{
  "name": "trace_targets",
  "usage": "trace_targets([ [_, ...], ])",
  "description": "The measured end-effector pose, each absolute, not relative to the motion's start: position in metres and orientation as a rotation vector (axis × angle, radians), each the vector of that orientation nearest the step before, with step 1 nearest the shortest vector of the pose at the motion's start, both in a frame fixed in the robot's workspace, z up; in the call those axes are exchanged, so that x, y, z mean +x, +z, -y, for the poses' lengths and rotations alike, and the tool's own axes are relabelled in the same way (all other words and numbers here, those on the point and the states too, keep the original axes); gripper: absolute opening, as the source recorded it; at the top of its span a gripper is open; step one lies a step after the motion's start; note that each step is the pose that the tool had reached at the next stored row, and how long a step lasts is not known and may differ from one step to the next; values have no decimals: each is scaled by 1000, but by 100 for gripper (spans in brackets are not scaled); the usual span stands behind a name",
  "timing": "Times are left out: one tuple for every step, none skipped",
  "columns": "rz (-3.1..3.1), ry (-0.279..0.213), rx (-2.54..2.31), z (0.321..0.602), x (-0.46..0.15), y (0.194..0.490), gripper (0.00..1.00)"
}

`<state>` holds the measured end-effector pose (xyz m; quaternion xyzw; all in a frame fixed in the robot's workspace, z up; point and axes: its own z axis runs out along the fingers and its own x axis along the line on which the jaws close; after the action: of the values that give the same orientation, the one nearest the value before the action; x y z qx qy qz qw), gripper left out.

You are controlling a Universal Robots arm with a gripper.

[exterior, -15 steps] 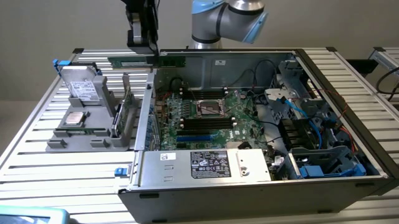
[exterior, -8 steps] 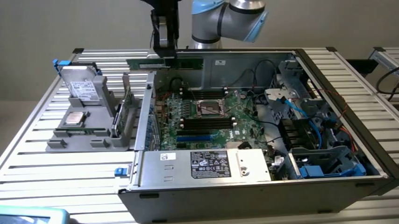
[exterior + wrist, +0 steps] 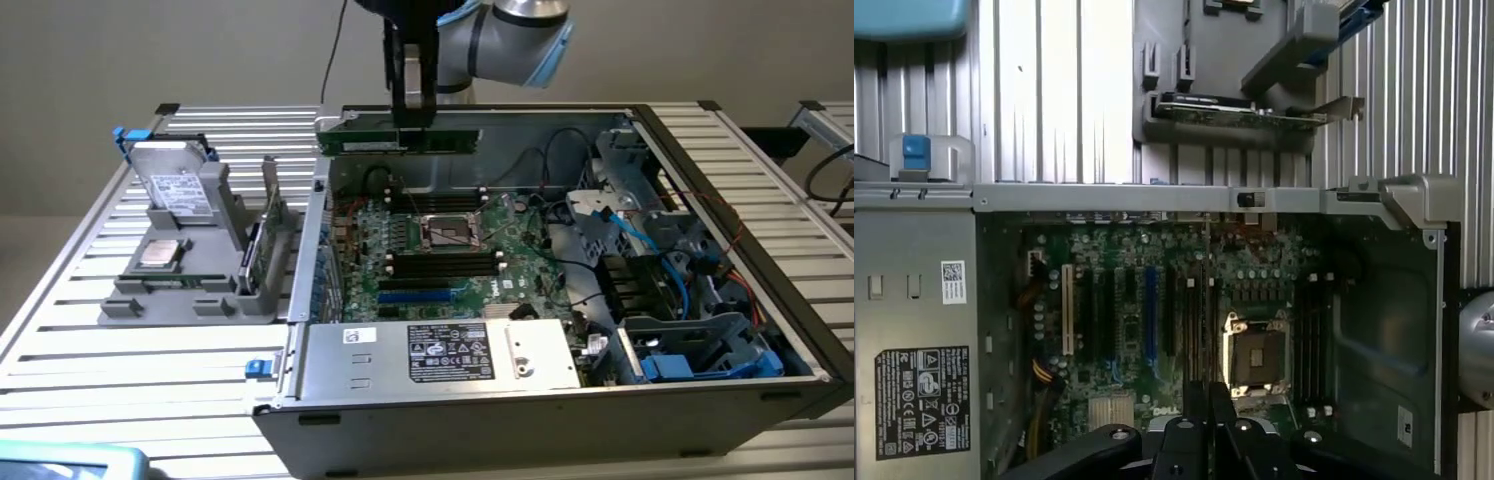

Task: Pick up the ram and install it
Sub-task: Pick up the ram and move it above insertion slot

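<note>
Above the far wall of the open computer case (image 3: 747, 190), my gripper (image 3: 411, 122) is clenched on the ram (image 3: 451, 140), holding it level near its middle by the upper edge. I judge it light, stiff and thin but fragile. It is best pinched on the bare board edge, clear of chips and contacts. The motherboard (image 3: 447, 245) lies below, nearer.

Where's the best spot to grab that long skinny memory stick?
Grab the memory stick by the middle of its top long edge, from above, pinching its two flat faces. It is long and thin, so a middle grip probably keeps it level, as the gripper holds it now, lower edge free.
</note>
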<state>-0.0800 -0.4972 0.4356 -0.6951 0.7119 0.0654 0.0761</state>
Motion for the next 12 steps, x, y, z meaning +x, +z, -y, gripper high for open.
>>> trace_targets([
  [-2134, 196, -2084, 497, -76, 434, 14],
  [-2134, 196, -2084, 497, -71, 432, 14],
  [-2134, 196, -2084, 497, -66, 430, 14],
  [-2134, 196, -2084, 497, -62, 428, 14],
  [-2135, 195, -2084, 496, -57, 427, 14],
  [-2135, 195, -2085, 496, -53, 425, 14],
  [-2135, 195, -2085, 495, -48, 423, 14],
  [-2135, 194, -2085, 493, -44, 421, 14],
  [-2135, 194, -2085, 492, -39, 419, 14],
  [-2135, 194, -2085, 491, -35, 418, 14],
  [-2136, 193, -2086, 491, -31, 416, 14],
  [-2138, 191, -2087, 490, -28, 414, 14],
])
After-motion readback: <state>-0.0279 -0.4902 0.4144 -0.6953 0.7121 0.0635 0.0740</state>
